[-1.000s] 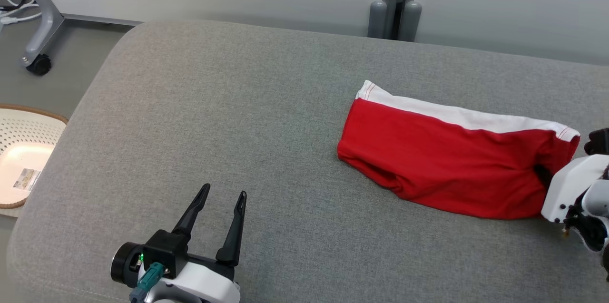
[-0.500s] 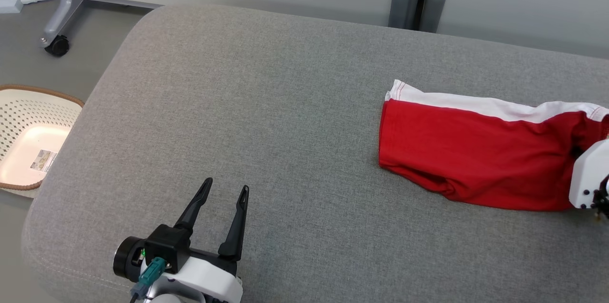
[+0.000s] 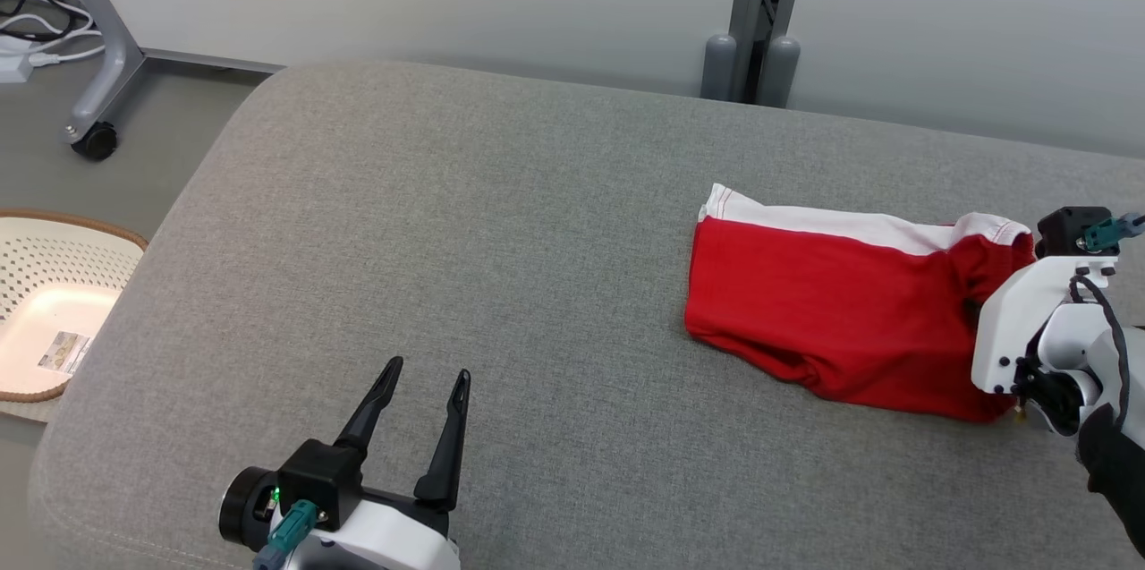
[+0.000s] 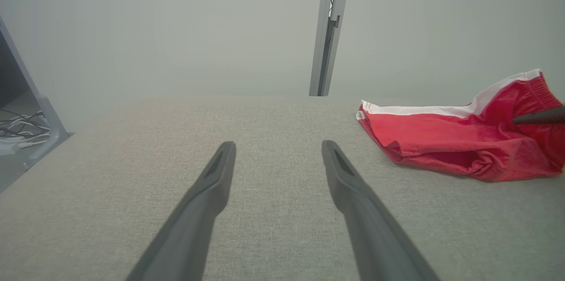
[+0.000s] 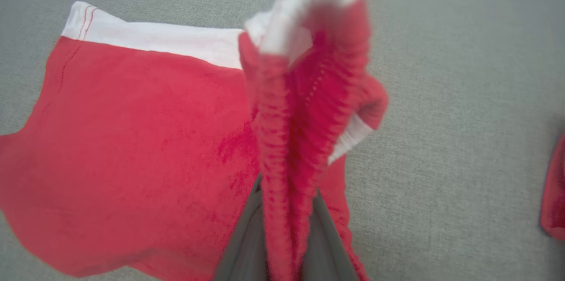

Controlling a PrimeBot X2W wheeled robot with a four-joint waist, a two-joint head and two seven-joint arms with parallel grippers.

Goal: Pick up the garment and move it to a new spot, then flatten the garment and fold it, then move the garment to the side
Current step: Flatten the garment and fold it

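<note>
Since my right gripper [image 5: 286, 228] pinches the bunched end of the garment [image 3: 823, 310], left gripper [image 3: 428, 369] open, I judge folding in hand; next: lay that end over the rest and let go.

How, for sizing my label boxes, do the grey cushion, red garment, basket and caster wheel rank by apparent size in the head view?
1. grey cushion
2. red garment
3. basket, cut off by the frame edge, so understated
4. caster wheel

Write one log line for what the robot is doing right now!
right pincer: shut on garment, one end raised | left pincer: open, empty, above grey cushion | garment: rest lying on grey cushion
</note>
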